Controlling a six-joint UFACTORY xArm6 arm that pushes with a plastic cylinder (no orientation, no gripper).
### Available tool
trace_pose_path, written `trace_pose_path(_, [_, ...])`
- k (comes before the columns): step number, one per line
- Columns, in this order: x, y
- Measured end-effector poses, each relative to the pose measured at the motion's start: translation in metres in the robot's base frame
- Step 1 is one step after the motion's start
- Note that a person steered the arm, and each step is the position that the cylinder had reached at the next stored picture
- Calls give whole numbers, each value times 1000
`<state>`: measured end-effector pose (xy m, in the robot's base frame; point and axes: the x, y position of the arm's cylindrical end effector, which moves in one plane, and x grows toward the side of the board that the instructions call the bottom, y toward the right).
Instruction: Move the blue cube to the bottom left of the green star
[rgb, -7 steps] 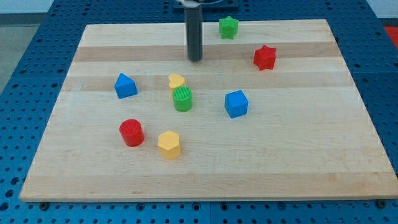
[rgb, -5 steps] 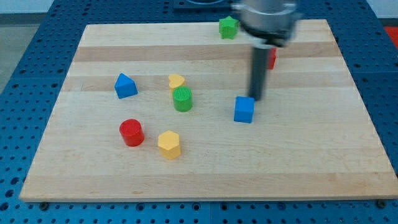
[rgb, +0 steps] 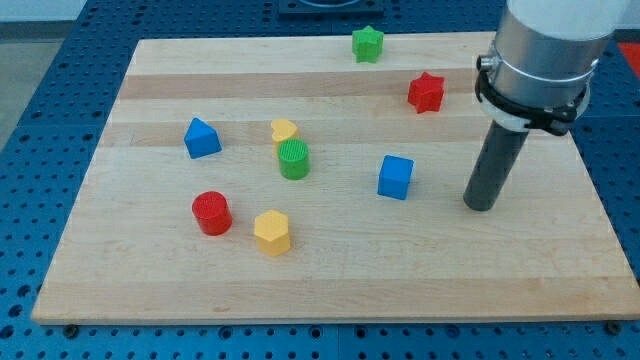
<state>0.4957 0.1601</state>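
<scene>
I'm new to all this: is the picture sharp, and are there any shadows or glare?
Camera view: sharp throughout; the blue cube and green star have crisp edges. My tip, to the cube's right and apart from it, shows no motion blur. Lighting is even, shadows under the blocks are faint, and the wooden board shows no glare.

This is a robotics lab bench set up for a test. A pale wooden board (rgb: 330, 270) lies on a blue metal table (rgb: 30, 150) drilled with a regular grid of holes, the kind used for bolting down fixtures. A grey robot arm (rgb: 545, 45) with a dark rod comes in from the far right. Small plastic blocks (rgb: 272, 232) in plain colours are scattered on the board, like trial props.
</scene>
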Motion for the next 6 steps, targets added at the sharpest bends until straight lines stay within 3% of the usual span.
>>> trace_pose_path(3, [-9,-73])
trace_pose_path(5, [-41,-87])
trace_pose_path(6, [-26,-88])
